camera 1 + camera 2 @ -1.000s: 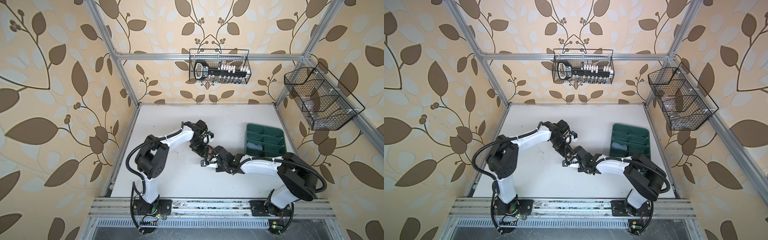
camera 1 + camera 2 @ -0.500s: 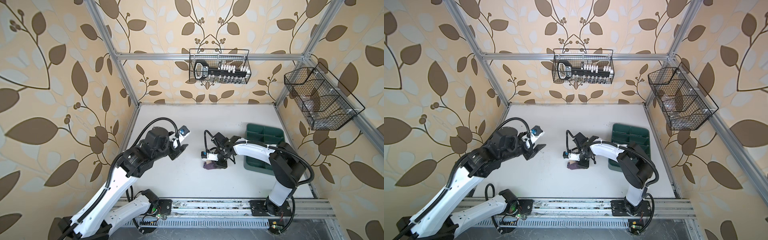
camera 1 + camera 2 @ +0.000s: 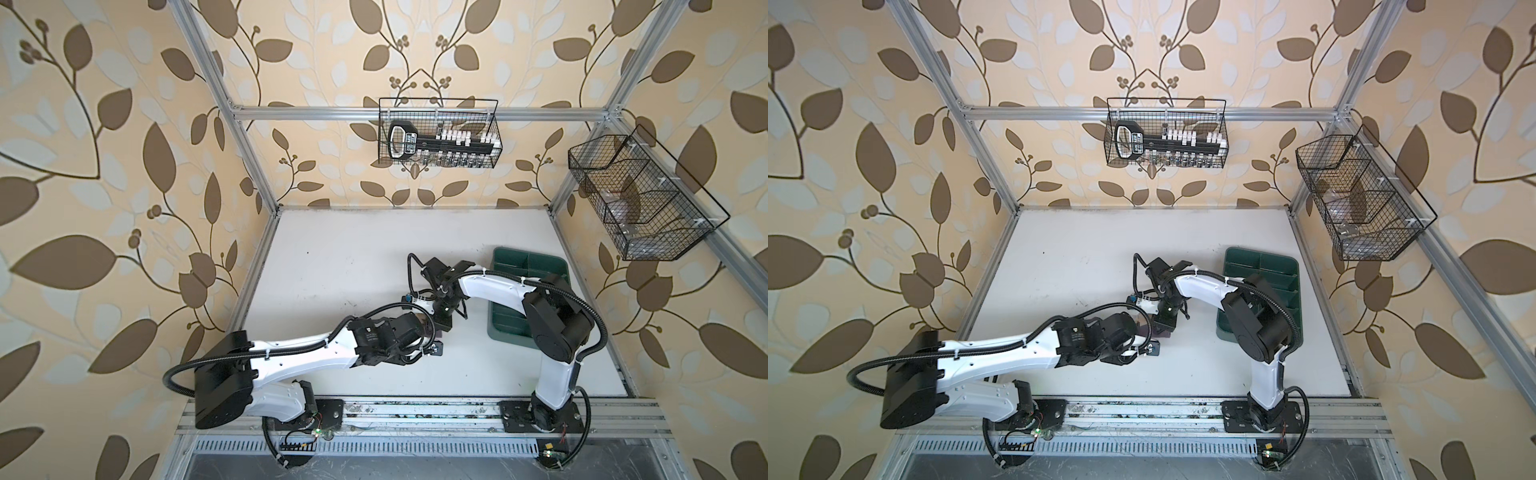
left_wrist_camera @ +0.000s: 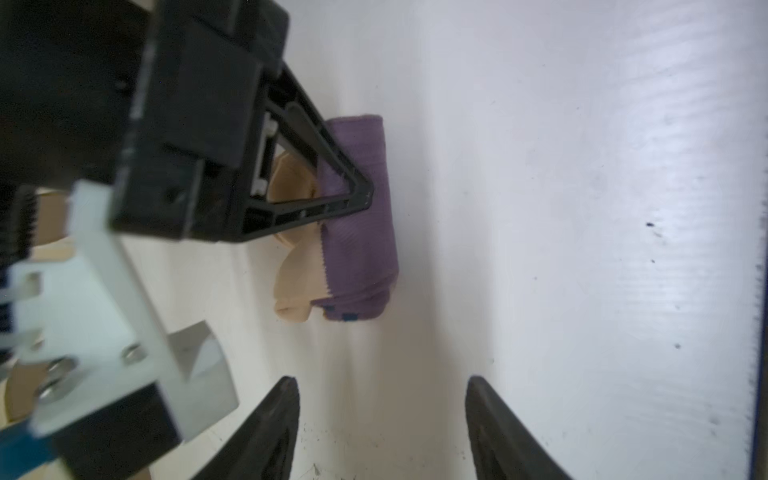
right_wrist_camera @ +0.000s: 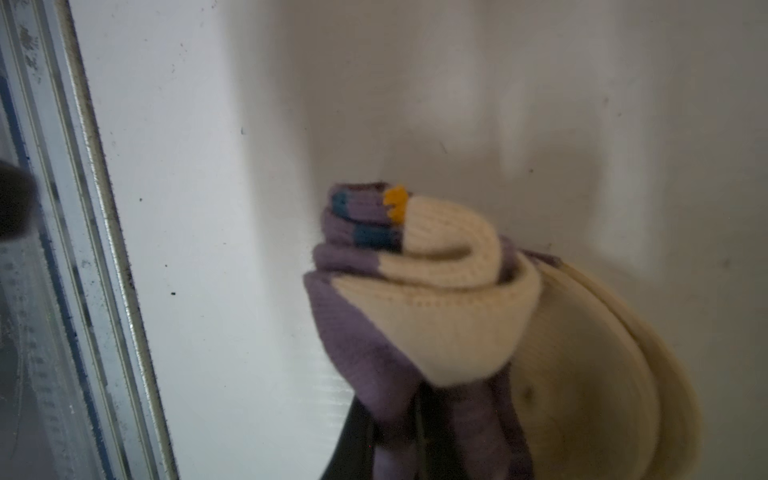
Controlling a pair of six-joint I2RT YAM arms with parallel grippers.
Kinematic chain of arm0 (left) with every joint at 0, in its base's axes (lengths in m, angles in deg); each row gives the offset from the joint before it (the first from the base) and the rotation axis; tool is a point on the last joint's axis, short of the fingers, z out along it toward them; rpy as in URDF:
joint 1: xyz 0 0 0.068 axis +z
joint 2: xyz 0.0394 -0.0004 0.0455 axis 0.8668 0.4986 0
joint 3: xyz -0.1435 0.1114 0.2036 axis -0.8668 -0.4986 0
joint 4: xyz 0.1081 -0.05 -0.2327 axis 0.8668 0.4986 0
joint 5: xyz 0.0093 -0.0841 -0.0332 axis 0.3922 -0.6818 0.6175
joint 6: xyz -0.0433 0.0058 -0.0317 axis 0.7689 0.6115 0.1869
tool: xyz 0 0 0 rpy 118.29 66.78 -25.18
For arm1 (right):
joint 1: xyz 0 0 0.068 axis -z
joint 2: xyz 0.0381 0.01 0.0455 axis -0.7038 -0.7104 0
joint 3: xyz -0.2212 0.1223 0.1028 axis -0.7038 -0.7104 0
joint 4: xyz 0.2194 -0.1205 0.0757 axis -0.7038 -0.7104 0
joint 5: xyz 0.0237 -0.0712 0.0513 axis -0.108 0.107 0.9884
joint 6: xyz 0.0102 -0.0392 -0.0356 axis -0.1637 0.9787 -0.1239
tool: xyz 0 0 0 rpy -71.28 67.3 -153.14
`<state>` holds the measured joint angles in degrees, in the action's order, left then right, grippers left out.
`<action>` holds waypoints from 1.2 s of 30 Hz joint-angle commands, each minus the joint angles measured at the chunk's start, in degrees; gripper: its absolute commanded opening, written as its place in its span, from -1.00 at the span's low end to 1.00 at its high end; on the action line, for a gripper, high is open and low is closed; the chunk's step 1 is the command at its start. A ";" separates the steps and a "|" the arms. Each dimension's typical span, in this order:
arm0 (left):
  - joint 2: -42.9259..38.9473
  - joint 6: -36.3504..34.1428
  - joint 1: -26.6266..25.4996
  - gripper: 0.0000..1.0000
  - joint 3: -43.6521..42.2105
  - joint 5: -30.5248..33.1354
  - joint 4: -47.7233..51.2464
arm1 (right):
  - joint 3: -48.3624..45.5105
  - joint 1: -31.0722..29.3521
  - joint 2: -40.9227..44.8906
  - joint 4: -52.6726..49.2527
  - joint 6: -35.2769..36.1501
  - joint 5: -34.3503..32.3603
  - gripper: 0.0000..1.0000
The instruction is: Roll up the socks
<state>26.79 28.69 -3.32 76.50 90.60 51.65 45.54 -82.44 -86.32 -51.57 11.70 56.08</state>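
Note:
One of the socks, purple with a beige toe (image 4: 357, 249), is rolled into a bundle on the white table (image 3: 353, 257). Its spiral end with an orange and a teal patch fills the right wrist view (image 5: 436, 311). My right gripper (image 3: 441, 322) is at the roll and is shut on its purple edge (image 5: 415, 432). In a top view a little purple (image 3: 1163, 332) shows below it. My left gripper (image 4: 382, 386) is open and empty, pointing at the roll from a short way off, and lies just left of the roll (image 3: 1142, 332).
A green divided tray (image 3: 540, 266) stands at the right of the table, partly under the right arm. A wire basket with tools (image 3: 438, 133) hangs on the back wall, another (image 3: 640, 199) on the right wall. The table's metal edge rail (image 5: 83, 249) runs beside the roll.
The left arm has swung in from the left side of the table to the sock roll, and its jaws stand wider. The right gripper stays shut on the roll.

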 commanded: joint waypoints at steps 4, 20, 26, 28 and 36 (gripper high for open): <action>8.65 -2.02 -0.35 0.26 1.03 3.75 -14.74 | -3.41 1.77 -5.51 4.24 2.07 -9.43 -0.78; 19.54 6.07 4.25 -0.97 6.59 -1.90 -6.27 | -7.55 4.47 0.19 9.63 0.90 -4.25 -0.62; 21.65 15.40 6.48 -0.99 15.18 -14.91 14.01 | -13.44 9.78 13.97 20.68 -5.70 -0.66 -0.13; 21.97 17.52 7.45 -0.98 16.93 -18.94 18.48 | -16.61 11.96 19.89 27.16 -9.53 -1.82 0.01; 24.82 22.02 14.79 -0.93 24.51 -31.39 28.58 | -24.41 18.74 41.21 40.95 -23.23 -18.50 0.03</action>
<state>50.46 47.35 8.85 98.79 68.53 71.27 23.39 -64.02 -50.39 -17.21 -6.24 44.91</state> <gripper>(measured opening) 0.086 0.515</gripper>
